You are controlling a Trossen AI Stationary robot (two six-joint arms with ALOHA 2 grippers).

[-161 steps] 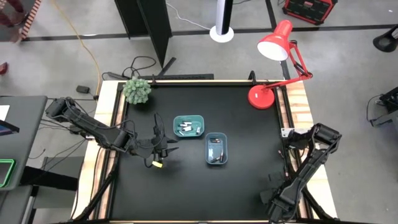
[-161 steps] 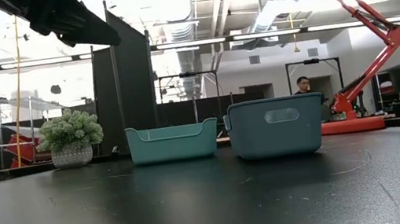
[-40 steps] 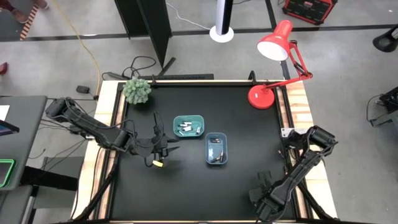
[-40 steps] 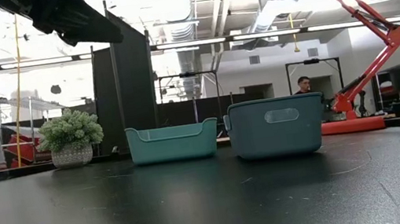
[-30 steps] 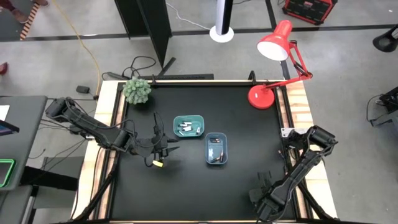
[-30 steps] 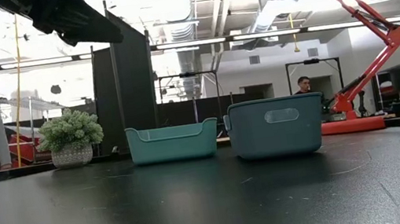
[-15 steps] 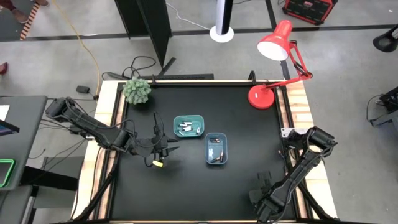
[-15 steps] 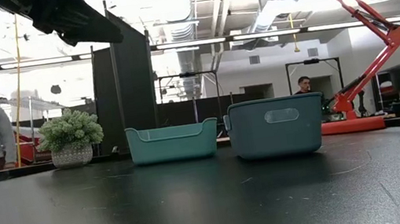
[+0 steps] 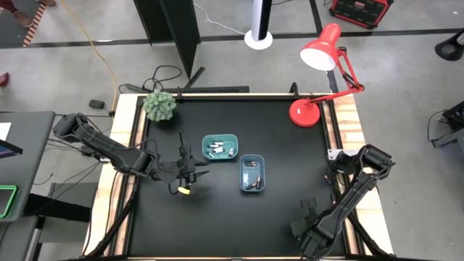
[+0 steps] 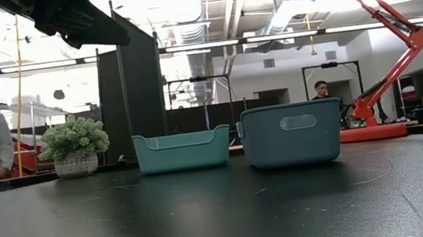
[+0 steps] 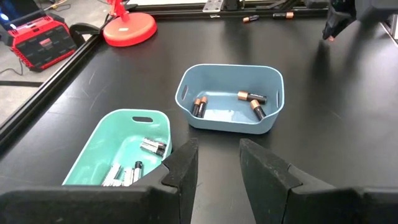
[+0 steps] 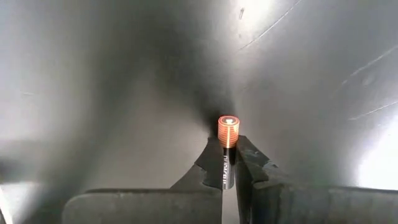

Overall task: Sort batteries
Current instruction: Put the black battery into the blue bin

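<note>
Right gripper (image 12: 229, 163), low over the table's near right corner and well away from the blue tray (image 9: 252, 174), is clamped on 1 dark battery (image 12: 227, 155) with its copper end poking past the fingertips; it should lift straight, keeping the pinch centred so the smooth cylinder cannot roll out. Left gripper (image 11: 214, 163) waits with fingers apart just beside the teal tray (image 11: 99, 158), whose glossy plastic holds silvery cells, while the blue tray holds 4 copper-tipped dark batteries on the matte black table (image 9: 290, 152).

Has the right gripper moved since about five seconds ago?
Yes. In the high view the right gripper now sits farther left of the table's right wooden edge than before.
</note>
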